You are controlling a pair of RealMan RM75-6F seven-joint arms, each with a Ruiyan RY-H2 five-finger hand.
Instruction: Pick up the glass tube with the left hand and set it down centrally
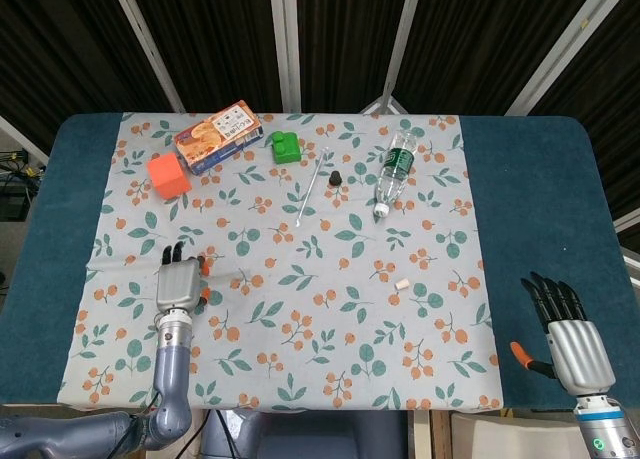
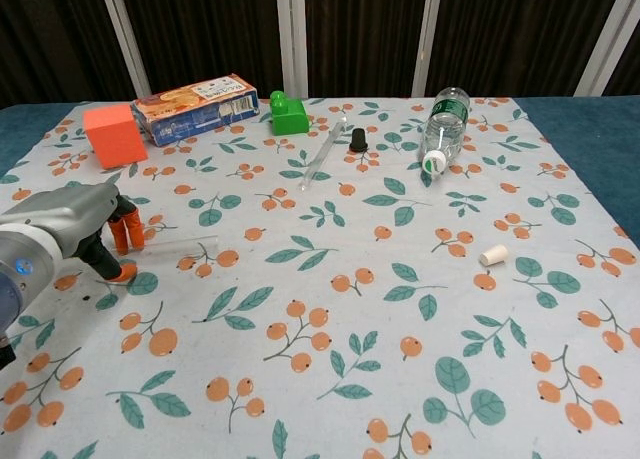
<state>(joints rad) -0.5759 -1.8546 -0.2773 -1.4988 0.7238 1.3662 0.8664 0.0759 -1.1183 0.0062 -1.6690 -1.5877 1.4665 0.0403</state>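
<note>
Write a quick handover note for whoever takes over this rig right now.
Left hand: down over the middle of the glass tube, fingers pointing forward across the cloth; a grip is not clear. Right hand: open, idle above the blue table at the near right. The tube lies flat on the floral cloth, left of centre. Done: the reach to the tube. Left: grasp it, lift it, set it down centrally.

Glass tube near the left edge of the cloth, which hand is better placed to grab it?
The left hand. Its fingers are right over the middle of the glass tube. The right hand hangs at the far right of the table, well away from it.
</note>
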